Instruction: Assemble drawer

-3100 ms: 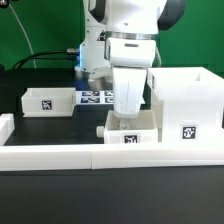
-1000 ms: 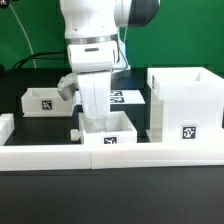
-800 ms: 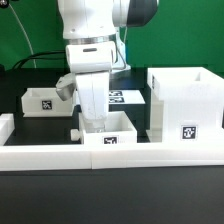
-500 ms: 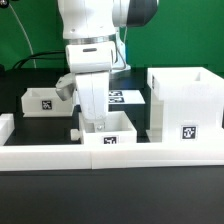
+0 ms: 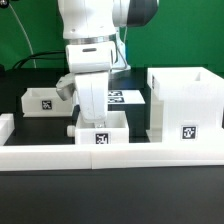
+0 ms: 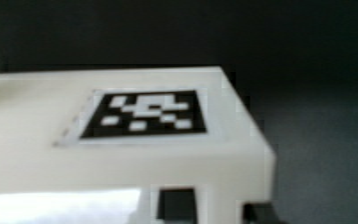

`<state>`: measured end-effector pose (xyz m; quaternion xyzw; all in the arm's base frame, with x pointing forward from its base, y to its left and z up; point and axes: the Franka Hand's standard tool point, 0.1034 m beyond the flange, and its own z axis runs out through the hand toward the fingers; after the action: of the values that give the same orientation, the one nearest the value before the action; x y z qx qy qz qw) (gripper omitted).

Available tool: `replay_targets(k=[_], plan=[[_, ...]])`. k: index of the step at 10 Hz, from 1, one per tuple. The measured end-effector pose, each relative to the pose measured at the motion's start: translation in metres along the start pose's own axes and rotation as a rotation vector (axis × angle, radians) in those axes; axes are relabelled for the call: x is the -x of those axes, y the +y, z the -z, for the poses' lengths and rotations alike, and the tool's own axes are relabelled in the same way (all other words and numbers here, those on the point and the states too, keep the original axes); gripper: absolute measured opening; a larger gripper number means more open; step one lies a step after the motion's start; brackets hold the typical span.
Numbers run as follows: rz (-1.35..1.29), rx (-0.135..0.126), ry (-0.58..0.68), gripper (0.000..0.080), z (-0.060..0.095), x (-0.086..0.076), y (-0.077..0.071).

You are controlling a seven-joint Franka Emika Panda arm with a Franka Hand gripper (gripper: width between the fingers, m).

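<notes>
My gripper (image 5: 95, 122) reaches straight down onto the back wall of a small white open-top tray (image 5: 100, 132) with a square tag on its front. The tray stands against the long border wall. The jaws look shut on that tray's wall. The wrist view shows the tray's tagged face (image 6: 149, 112) very close, with my gripper (image 6: 215, 208) at the picture's edge. A second small tray (image 5: 45, 100) sits at the exterior view's left. The tall box shell (image 5: 185, 95) with its tag stands at the exterior view's right, apart from the held tray.
The long low white border wall (image 5: 150, 155) runs along the front of the table. The marker board (image 5: 128, 97) lies behind the arm. A green backdrop and cables are at the back.
Since 3.1 s ago the arm and tray moved from beside the box shell toward the exterior view's left. In the last half second the tray shifted a little further left.
</notes>
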<state>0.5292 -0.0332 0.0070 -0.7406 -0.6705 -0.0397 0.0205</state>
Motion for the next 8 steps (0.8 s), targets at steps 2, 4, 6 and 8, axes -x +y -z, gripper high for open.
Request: replay_targets(k=[2, 4, 6, 8], plan=[[-0.053, 0.002, 0.002, 0.0039, 0.003, -0.016, -0.001], [-0.061, 0.002, 0.003, 0.0039, 0.004, -0.029, -0.001], [-0.065, -0.024, -0.001, 0.0040, 0.003, -0.026, -0.003], [-0.063, -0.030, -0.001, 0.0041, 0.002, -0.026, -0.004]])
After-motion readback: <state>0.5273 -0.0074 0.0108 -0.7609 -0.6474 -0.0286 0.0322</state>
